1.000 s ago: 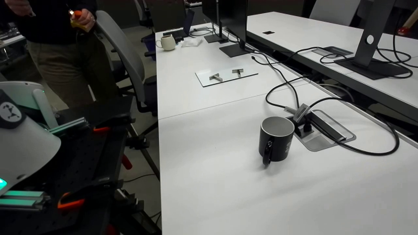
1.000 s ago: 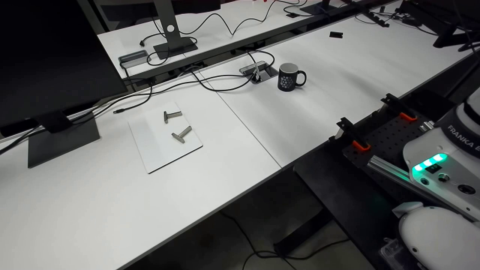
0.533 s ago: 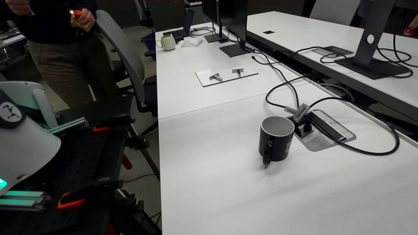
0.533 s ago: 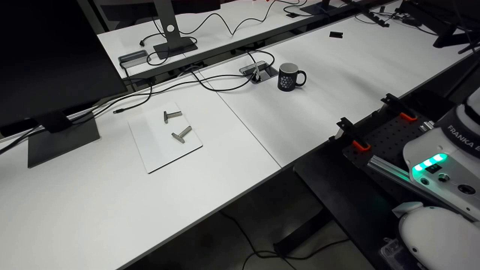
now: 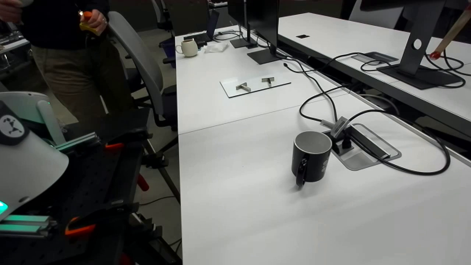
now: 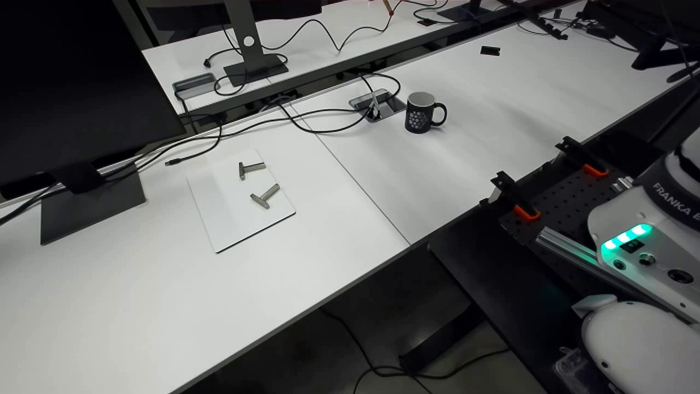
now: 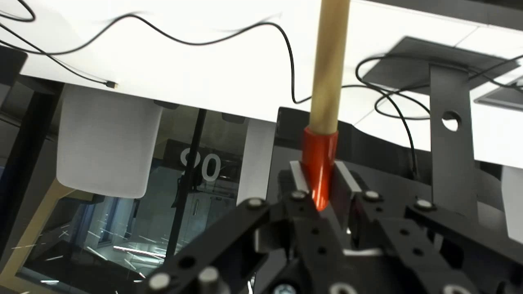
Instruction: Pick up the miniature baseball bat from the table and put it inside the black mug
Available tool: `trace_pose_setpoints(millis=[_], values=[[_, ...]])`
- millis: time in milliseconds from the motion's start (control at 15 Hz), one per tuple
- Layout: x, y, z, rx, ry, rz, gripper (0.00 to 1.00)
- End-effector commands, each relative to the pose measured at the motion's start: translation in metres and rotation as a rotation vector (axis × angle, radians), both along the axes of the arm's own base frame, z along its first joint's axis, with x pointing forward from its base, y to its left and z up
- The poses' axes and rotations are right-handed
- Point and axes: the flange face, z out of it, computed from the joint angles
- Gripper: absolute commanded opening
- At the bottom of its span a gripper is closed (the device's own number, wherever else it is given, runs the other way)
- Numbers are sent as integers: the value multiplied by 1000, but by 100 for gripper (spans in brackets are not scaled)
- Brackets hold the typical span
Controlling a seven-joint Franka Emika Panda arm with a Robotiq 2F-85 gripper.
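Note:
In the wrist view my gripper is shut on the red end of the miniature baseball bat, whose pale wooden shaft runs out past the top of the picture. The bat reaches in from the right edge of an exterior view, slanting with a red tip lowest, in front of a monitor stand. Its tip just shows at the top of an exterior view. The black mug stands upright on the white table, its inside pale. Only the robot's base shows in the exterior views, not the gripper.
Beside the mug is a cable box with black cables looping out. A white board bears two T-shaped metal pieces. A monitor stand rises from the far desk. A person stands behind a chair.
The bat has moved farther into the exterior views, lower and more to the left where the mug is large. A dark edge has appeared at the top right there. The mug stays put.

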Motion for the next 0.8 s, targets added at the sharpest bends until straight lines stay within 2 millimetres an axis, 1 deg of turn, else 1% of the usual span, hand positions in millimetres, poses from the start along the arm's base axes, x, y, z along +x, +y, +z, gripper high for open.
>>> trace_pose_setpoints(millis=[0, 67, 200, 400, 600, 733], values=[[-31, -4, -21, -35, 82, -8, 7], [-37, -2, -28, -36, 102, -3, 7], [-46, 7, -41, -19, 133, 21, 7], [-55, 20, -51, 13, 161, 37, 7], [-60, 25, -53, 45, 173, 27, 7], [-57, 27, -45, 113, 157, 3, 7]])
